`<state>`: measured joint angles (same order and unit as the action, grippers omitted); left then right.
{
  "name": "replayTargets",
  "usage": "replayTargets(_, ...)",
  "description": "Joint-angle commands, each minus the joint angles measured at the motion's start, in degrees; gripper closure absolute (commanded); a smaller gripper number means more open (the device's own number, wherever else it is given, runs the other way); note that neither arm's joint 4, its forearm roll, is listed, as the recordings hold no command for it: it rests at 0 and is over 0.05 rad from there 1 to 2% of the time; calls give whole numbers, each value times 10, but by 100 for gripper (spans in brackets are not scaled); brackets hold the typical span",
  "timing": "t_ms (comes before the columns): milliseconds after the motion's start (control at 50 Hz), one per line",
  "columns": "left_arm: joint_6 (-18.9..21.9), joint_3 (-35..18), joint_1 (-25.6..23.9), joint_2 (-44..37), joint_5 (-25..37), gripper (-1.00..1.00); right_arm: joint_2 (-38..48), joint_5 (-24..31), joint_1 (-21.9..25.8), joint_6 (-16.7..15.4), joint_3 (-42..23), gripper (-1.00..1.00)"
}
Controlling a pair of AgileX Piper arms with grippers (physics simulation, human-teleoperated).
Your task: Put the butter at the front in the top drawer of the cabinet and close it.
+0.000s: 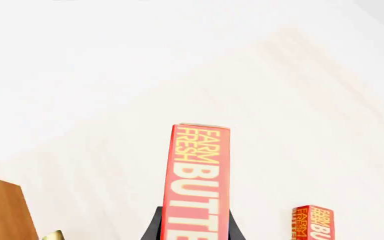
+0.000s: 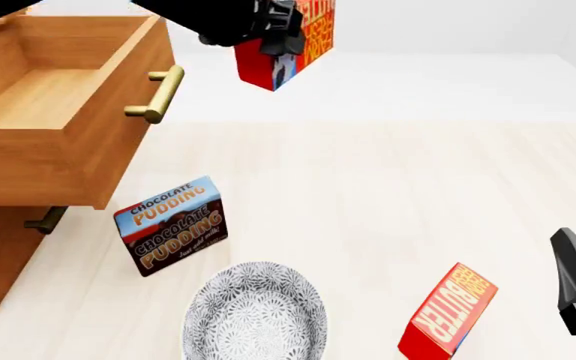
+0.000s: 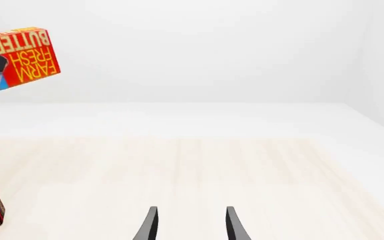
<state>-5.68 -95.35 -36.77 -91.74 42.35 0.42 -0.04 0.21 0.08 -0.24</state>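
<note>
The front cam sits high on the arms' side, looking forward and down over the table (image 2: 388, 187); the left wrist cam is jammed right up against the held butter (image 1: 197, 180), pointing down at the tabletop; the right wrist cam rides low, facing the far edge; all three catch that carton.

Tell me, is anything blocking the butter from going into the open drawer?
Nothing visible blocks it. The left gripper holds the butter up in the air, just right of the top drawer, which is pulled open and looks bare inside. The pudding box and bowl sit low on the table.
</note>
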Motion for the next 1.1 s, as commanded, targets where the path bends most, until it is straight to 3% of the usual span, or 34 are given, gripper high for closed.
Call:
replayTargets(20, 29, -26, 55, 50, 51, 100, 0, 0, 0, 0, 0, -100)
replayTargets(460, 36, -5, 164, 146, 113, 100, 0, 0, 0, 0, 0, -100)
replayTargets(900, 40, 7, 239, 194, 151, 100, 0, 0, 0, 0, 0, -100)
replayTargets(1100, 40, 44, 274, 226, 150, 100, 0, 0, 0, 0, 0, -100)
